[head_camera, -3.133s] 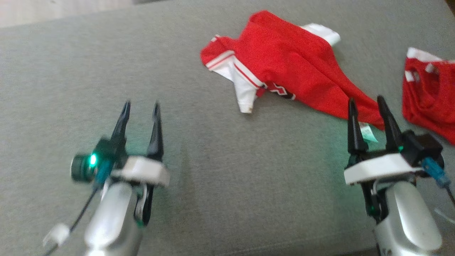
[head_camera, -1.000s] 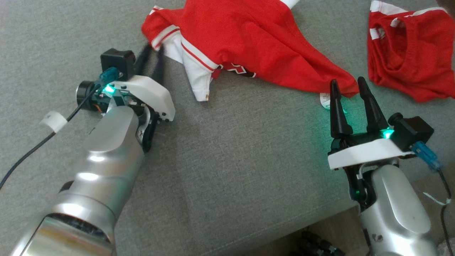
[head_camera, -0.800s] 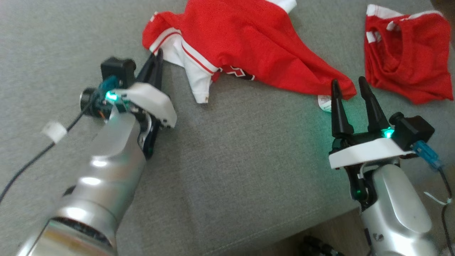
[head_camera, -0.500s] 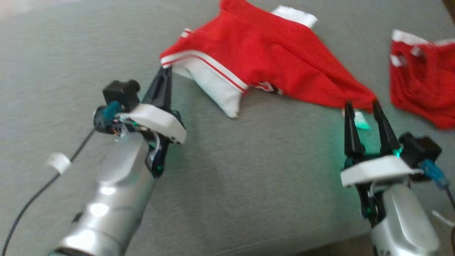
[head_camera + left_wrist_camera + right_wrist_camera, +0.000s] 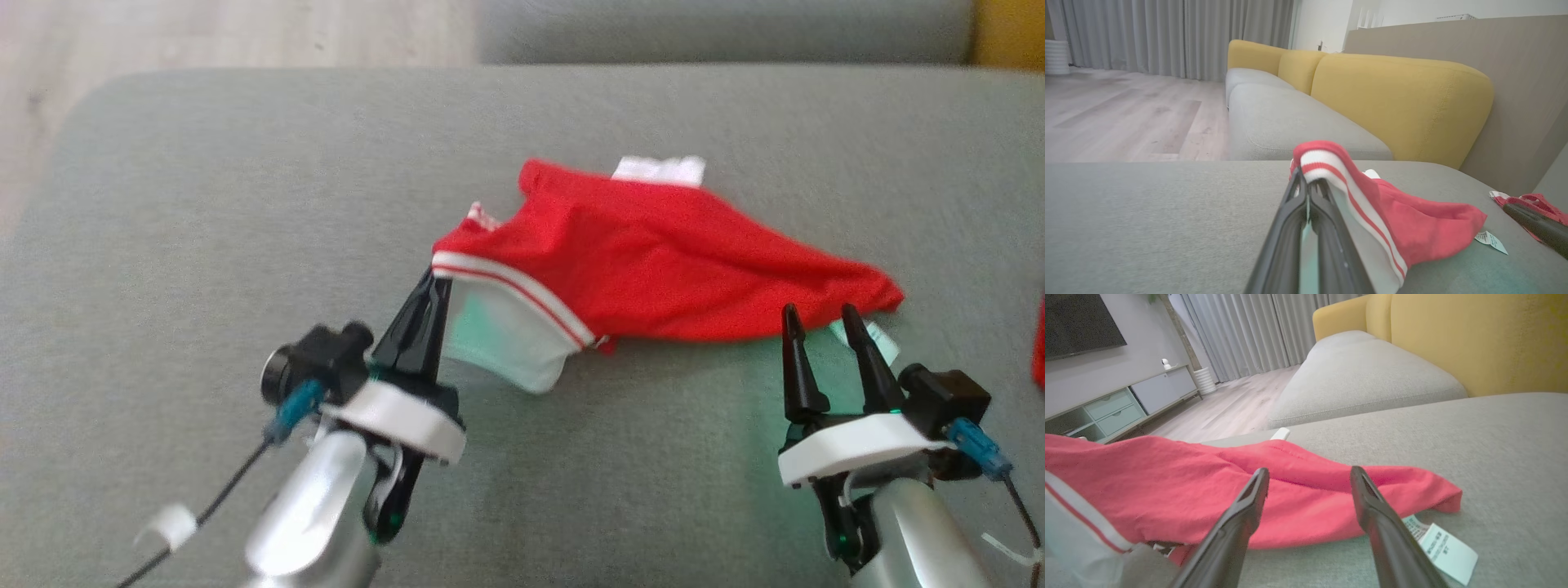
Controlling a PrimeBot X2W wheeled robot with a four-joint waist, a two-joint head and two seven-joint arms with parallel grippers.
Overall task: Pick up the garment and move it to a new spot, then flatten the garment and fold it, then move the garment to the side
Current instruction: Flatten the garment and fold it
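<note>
Nearest the camera in the head view, at 7 o'clock, the left gripper has its two dark fingers pressed together on the garment. It clamps the cloth just under the striped band of white and red. Its own wrist view shows the band draped over the tips, with pale cloth pinched between the closed fingers. That grip lifts this end off the grey cushion, and the white part hangs below it. I judge this is how the piece is being carried to its new spot.

At 4 o'clock the right gripper stands with its fingers apart and nothing between them. Its tips point at the garment's tapering red end, which lies on the cushion. The white label lies just beside that end. From its wrist view the red cloth lies just beyond the open fingertips, not touching them as far as I can tell. It looks placed to take a second hold there, so the cloth could be stretched flat between both arms.

The garment runs from the centre toward 3 o'clock, mostly resting on the cushion. Further out in the left wrist view, a second red garment lies well apart at 4 o'clock. Beyond it are a yellow sofa back and the wooden floor.
</note>
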